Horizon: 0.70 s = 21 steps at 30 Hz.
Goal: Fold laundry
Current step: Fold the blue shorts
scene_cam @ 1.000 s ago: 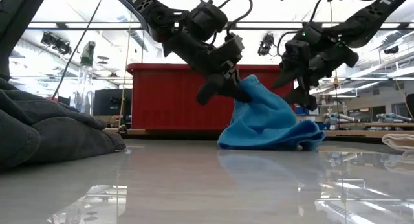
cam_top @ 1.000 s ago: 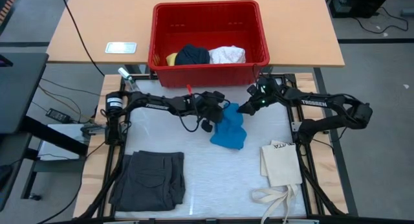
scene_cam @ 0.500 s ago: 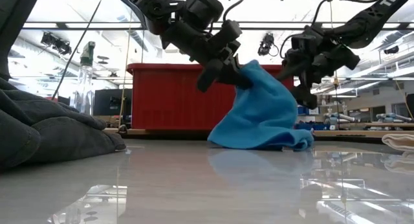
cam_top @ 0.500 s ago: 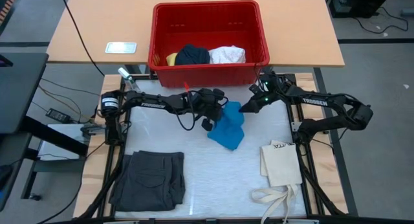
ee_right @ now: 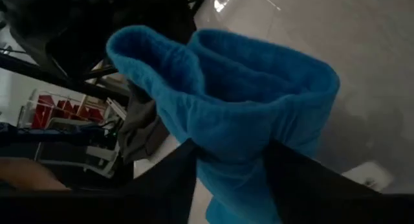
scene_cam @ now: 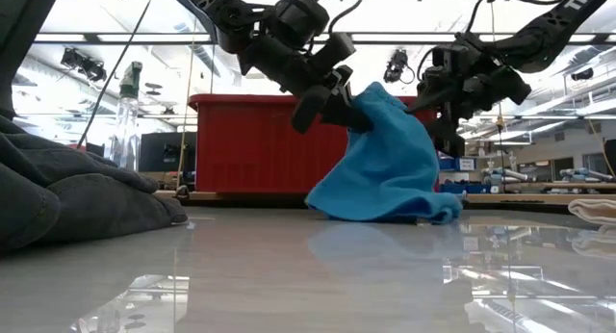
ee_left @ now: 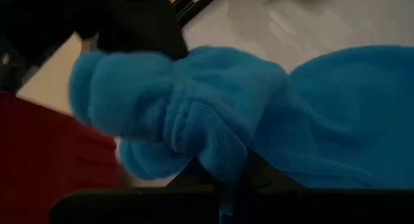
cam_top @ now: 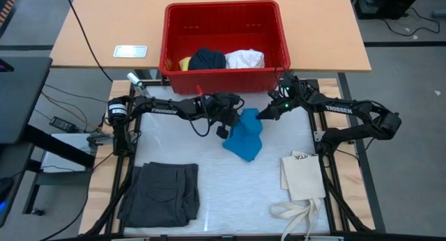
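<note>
A bright blue cloth (cam_top: 244, 135) stands raised at the table's far middle, its lower folds (scene_cam: 385, 206) resting on the tabletop. My left gripper (cam_top: 233, 122) is shut on its upper part from the left. My right gripper (cam_top: 262, 116) meets the same raised part from the right, with a fold of cloth between its fingers. Folded dark grey shorts (cam_top: 162, 192) lie at the near left. In the red basket (cam_top: 224, 65) beyond the table sit yellow, navy and white pieces. My left gripper pinches a bunched fold of the blue cloth's top (ee_left: 213, 153) between its shut fingers, slanting down from the table's left. The cloth hangs below the fingers and spreads onto the table. My right gripper has a thick rolled fold of the cloth's upper edge (ee_right: 239, 130) between its two fingers (ee_right: 294, 179), coming at a slant from the table's right. Several layers fill the gap. The cloth's lower part stays on the table.
A flat cream tote bag (cam_top: 302, 177) lies at the near right, its straps (cam_top: 293, 214) trailing to the front edge. The red basket's wall stands close behind both grippers. Bare tabletop (cam_top: 237, 192) lies between the shorts and the bag.
My left gripper has risen a little with the cloth. The cloth's top now stands higher, and its lower folds have slid left along the table. My right gripper has turned in against the raised fold.
</note>
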### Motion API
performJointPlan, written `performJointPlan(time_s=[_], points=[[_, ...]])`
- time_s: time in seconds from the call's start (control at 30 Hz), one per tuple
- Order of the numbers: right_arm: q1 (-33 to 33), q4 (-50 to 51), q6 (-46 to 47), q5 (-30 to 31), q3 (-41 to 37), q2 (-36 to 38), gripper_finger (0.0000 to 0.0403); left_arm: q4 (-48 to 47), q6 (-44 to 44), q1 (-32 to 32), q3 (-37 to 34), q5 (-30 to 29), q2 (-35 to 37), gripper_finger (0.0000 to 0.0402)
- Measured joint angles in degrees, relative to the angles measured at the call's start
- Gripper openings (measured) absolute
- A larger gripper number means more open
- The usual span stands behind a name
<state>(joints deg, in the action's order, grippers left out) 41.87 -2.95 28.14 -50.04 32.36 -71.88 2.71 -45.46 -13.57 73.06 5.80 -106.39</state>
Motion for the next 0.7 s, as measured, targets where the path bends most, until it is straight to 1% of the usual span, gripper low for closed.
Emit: performJointPlan(time_s=[0.1, 0.2, 0.23, 0.33, 0.43, 0.57, 0.63, 0.7], points=[[-0.72, -1.29, -0.31, 2.84, 0.00, 0.45, 0.0118, -0.03, 2.30, -0.95, 0.00, -0.09, 0.00, 0.0014], [-1.86, -4.00, -0.96, 5.70, 0.00, 0.72, 0.0035, 0.01, 3.84, -1.52, 0.00, -0.15, 0.00, 0.0014], [-2.24, -5.25, -1.05, 6.49, 0.00, 0.74, 0.0022, 0.01, 4.46, -1.60, 0.00, -0.15, 0.00, 0.0014], [-3.72, -7.30, -1.09, 11.00, 0.00, 1.86, 0.0019, 0.02, 8.73, -1.76, 0.00, -1.32, 0.00, 0.0018], [-5.09, -7.47, -3.46, 16.57, 0.00, 4.73, 0.0018, -0.83, 14.48, -2.31, 0.00, -5.01, 0.00, 0.0036], [-7.10, -6.06, -9.14, 25.18, 0.00, 10.32, 0.0018, -3.92, 21.35, -3.80, 0.00, -11.31, 0.00, 0.0077], [-8.32, -5.92, -13.07, 28.27, 0.06, 13.58, 0.0018, -5.26, 23.51, -4.69, 0.00, -12.34, 0.18, 0.0100], [-9.53, -3.39, -17.74, 30.55, 1.17, 16.12, 0.0018, -6.60, 24.99, -5.38, 0.00, -12.29, 1.05, 0.0123]])
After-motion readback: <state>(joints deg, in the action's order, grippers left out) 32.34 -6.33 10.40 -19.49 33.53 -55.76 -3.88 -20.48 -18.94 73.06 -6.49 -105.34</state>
